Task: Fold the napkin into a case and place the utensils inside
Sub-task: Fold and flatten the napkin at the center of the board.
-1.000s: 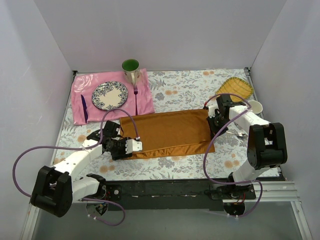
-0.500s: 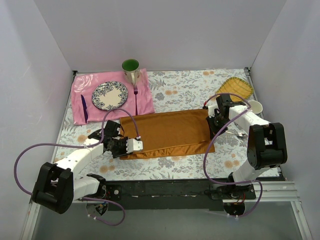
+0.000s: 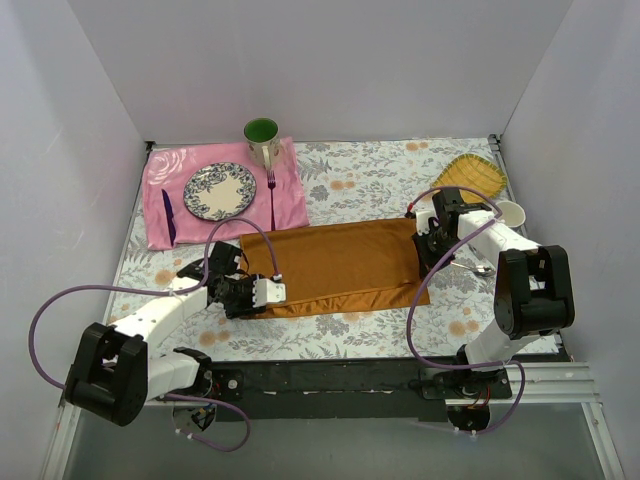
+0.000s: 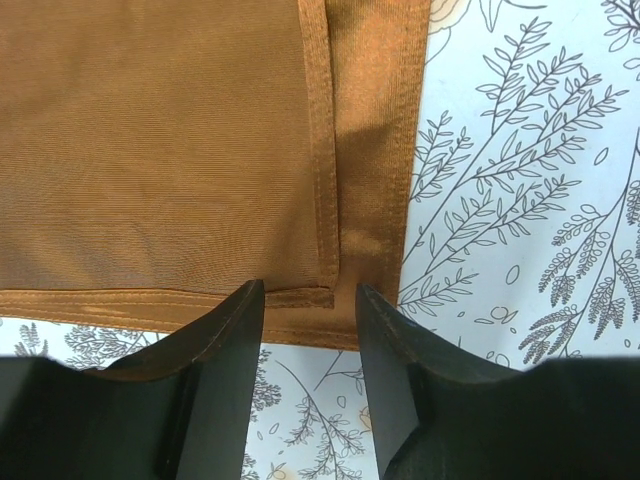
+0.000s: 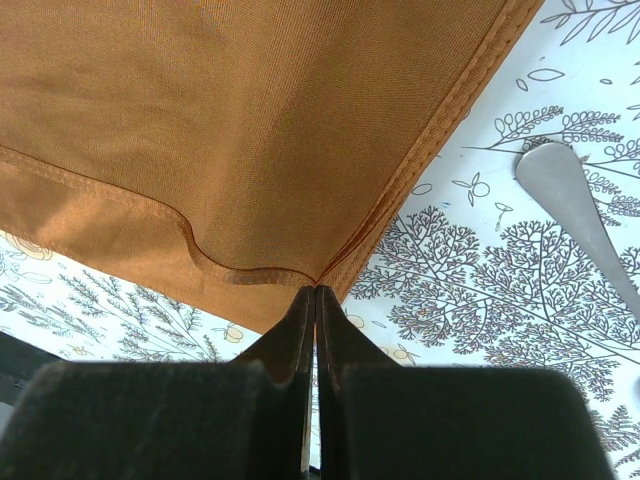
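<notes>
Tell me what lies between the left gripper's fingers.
A corner of the napkin, two hemmed layers, lies in the gap between the left gripper's open fingers, with floral tablecloth just past its edge; the left wrist view shows it.

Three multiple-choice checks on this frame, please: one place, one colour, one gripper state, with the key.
1. Where does the fork lie? A on the napkin; B on the pink cloth, right of the plate; C in the mug.
2. The mug's inside is: A green; B red; C white.
3. The right gripper is: A wide open; B shut on nothing; C shut on the napkin's edge.
Key: B, the fork lies beside the plate on the pink cloth; A, the top view shows green; C, the wrist view shows its jaws closed on the hem.
</notes>
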Available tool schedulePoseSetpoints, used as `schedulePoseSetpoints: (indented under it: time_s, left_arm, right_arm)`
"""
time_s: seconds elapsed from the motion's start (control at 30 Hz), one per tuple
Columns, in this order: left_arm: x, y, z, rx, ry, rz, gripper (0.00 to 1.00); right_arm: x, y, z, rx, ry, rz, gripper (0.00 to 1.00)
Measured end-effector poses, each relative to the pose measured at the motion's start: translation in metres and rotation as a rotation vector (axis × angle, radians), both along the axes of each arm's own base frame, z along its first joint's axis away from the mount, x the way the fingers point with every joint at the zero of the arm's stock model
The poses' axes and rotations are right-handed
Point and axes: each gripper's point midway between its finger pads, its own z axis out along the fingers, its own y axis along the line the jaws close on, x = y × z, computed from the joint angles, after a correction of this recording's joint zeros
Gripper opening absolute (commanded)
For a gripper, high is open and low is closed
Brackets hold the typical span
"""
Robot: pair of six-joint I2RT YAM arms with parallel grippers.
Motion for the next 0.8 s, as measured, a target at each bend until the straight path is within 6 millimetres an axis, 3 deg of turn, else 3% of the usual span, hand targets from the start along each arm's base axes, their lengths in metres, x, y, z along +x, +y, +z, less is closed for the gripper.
schedulePoseSetpoints:
  time_s: [0.13, 0.3, 0.57, 0.73, 0.8]
  left_arm:
    - [-0.001, 0.001, -0.003, 0.003, 0.007, -0.001, 0.33]
    - [-0.001, 0.000, -0.003, 0.001, 0.010, 0.002, 0.17]
    - [-0.002, 0.000, -0.002, 0.003, 0.017, 0.004, 0.15]
    - [-0.001, 0.000, 0.006, -0.001, 0.005, 0.003, 0.00]
    - [0.001, -0.001, 0.009, -0.004, -0.001, 0.004, 0.00]
  right_arm:
    - [0.001, 0.000, 0.001, 0.001, -0.002, 0.000, 0.01]
    - [0.003, 0.001, 0.002, 0.005, -0.007, 0.002, 0.01]
    - [0.002, 0.001, 0.003, 0.005, -0.010, 0.018, 0.01]
    - [0.005, 0.001, 0.006, 0.006, -0.016, 0.020, 0.01]
    - [0.006, 0.002, 0.008, 0.007, -0.017, 0.021, 0.01]
